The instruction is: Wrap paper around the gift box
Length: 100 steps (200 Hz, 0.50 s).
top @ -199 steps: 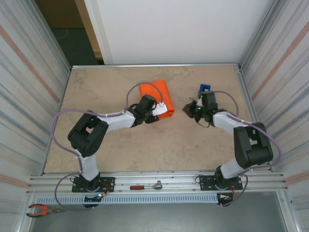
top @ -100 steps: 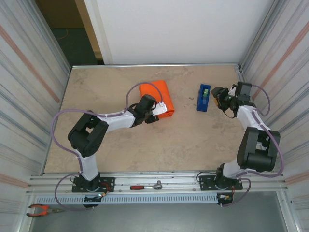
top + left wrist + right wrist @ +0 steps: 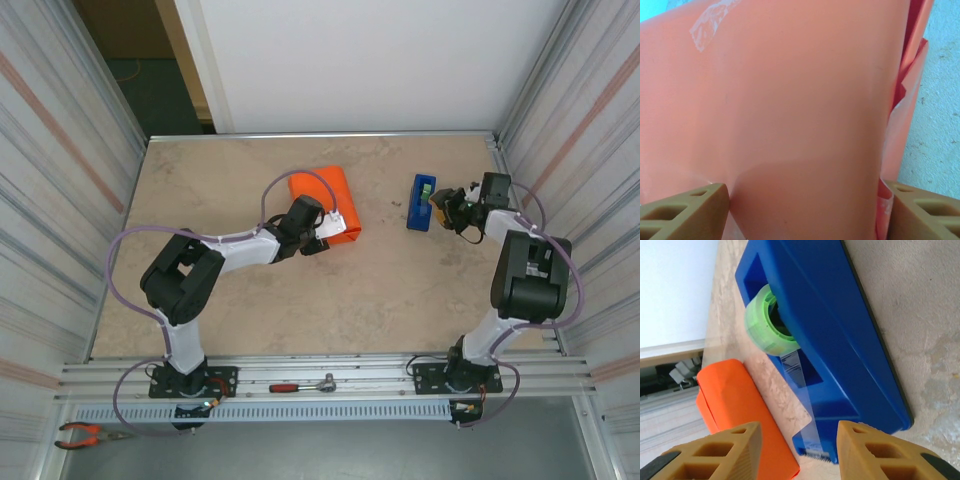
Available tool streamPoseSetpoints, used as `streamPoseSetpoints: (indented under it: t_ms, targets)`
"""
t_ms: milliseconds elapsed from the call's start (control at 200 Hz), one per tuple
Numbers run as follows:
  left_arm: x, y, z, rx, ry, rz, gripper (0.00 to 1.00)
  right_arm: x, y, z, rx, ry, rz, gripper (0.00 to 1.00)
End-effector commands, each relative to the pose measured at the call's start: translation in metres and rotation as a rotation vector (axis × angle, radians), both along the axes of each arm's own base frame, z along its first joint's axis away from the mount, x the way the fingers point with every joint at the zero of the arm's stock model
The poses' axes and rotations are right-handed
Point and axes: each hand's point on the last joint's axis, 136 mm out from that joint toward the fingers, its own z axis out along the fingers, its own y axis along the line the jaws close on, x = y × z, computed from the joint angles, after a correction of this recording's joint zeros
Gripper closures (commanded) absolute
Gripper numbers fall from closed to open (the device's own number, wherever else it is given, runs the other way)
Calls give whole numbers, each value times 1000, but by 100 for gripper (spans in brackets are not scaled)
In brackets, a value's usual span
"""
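The orange paper (image 3: pixel 322 204) is folded round the gift box into a package on the table's middle. The box itself is hidden under it. My left gripper (image 3: pixel 320 233) is at the package's near right end, where clear tape patches show. In the left wrist view the paper (image 3: pixel 790 100) spans the gap of the left gripper (image 3: pixel 807 210), with both tan fingers against its sides. My right gripper (image 3: pixel 447 206) stands open just right of the blue tape dispenser (image 3: pixel 421 201). In the right wrist view the right gripper (image 3: pixel 799 450) faces the dispenser's (image 3: pixel 840 330) cutter end, with a loose clear tape strip (image 3: pixel 807 405) ahead of it.
A green tape roll (image 3: pixel 767 322) sits in the dispenser. Corrugated walls close in the beige table (image 3: pixel 220 300) on left and right. A red-handled ratchet (image 3: pixel 300 385) lies on the front rail, and pliers (image 3: pixel 85 433) lie below it at the left.
My right gripper has left the table's middle, swung out to the right wall and come back beside the dispenser, and its jaws have opened. The left arm and the package have not moved.
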Motion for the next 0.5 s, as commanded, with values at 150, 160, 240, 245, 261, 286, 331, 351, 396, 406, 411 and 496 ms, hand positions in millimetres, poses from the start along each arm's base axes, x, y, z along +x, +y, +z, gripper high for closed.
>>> streamPoseSetpoints:
  t_ms: [150,160,240,245,261,286,331,351,396,406,411,496]
  targets:
    - [-8,13,-25,43,95,21,24,22,12,3,4,-57,70,64]
    - [-8,13,-25,43,95,20,24,22,12,2,5,-55,70,64]
    - [-8,13,-26,45,96,22,24,24,15,-1,5,-51,77,64]
    - [-8,13,-26,44,95,22,24,24,15,-1,5,-51,78,64]
    - [-8,13,-25,43,95,21,24,24,15,-2,6,-48,79,64]
    - [-8,13,-26,44,95,20,24,24,16,-4,7,-44,81,64]
    - [-8,13,-26,43,96,20,24,24,17,-5,7,-42,82,64]
    - [-8,13,-26,44,96,21,24,24,17,-5,7,-42,81,64]
    - [-8,13,-26,44,96,20,24,24,17,-8,6,-36,82,63]
    - [-8,13,-26,43,96,21,24,24,17,-8,6,-37,82,63]
    - [-8,12,-26,44,96,20,24,24,17,-8,5,-37,82,63]
    - [-7,13,-26,45,95,22,25,23,17,-10,3,-34,81,62]
